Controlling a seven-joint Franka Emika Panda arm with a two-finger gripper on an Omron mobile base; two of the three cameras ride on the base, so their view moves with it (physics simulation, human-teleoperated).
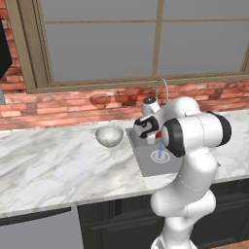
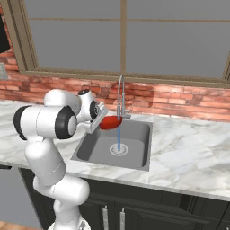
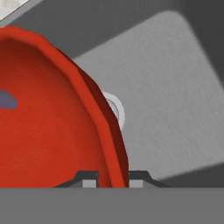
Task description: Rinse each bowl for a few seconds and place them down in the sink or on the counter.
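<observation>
The hand point(image 3: 110, 180) gripped the red bowl point(image 2: 110, 122) by its rim over the sink point(image 2: 134, 155), under the faucet's point(image 2: 120, 96) stream; the speckled white bowl point(image 1: 109, 135) sat on the surface point(image 1: 48, 165).

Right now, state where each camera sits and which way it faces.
Left base view: behind the arm's left, facing counter and speckled bowl; arm lower right.
Right base view: behind its right, facing sink; arm lower left.
Hand view: along gripper, its fingertips pinching red bowl rim.
Base views share sink and faucet.
</observation>
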